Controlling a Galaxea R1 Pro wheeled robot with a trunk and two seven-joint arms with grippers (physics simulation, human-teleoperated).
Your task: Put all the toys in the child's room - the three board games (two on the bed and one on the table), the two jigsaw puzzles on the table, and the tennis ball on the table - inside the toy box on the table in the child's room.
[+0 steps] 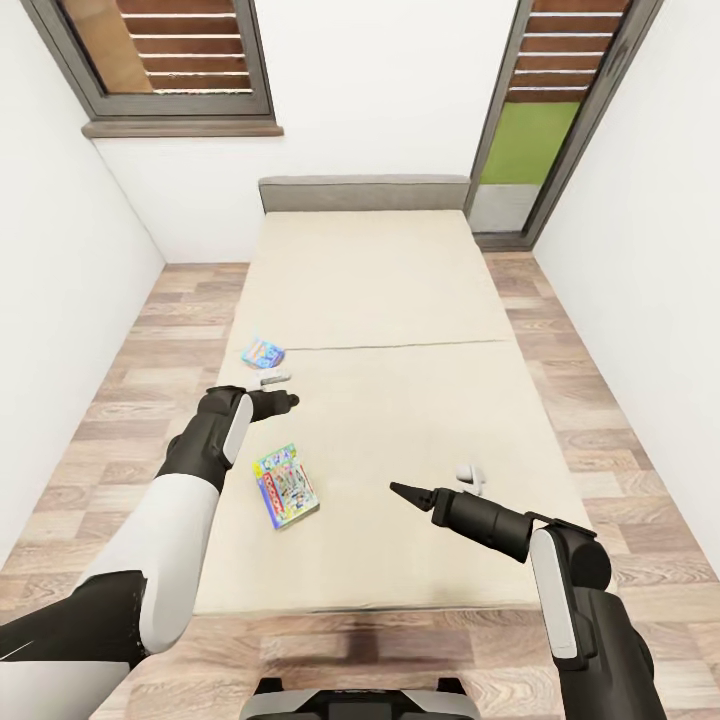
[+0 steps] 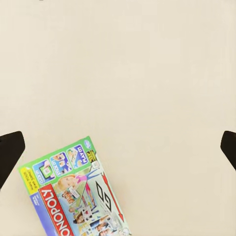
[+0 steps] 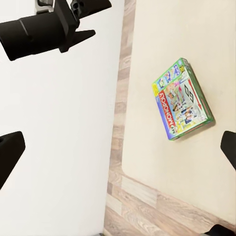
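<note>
Board games waited on the bed (image 1: pixel 400 290) while both arms hung empty above it.

The left gripper (image 1: pixel 284 402) stood spread wide above the Monopoly box (image 1: pixel 286 486); the right gripper (image 1: pixel 404 491) gaped too, beside it. The small blue box (image 1: pixel 262 352) lay near the mattress edge, where I feared a clumsy nudge would tip it floorward.
</note>
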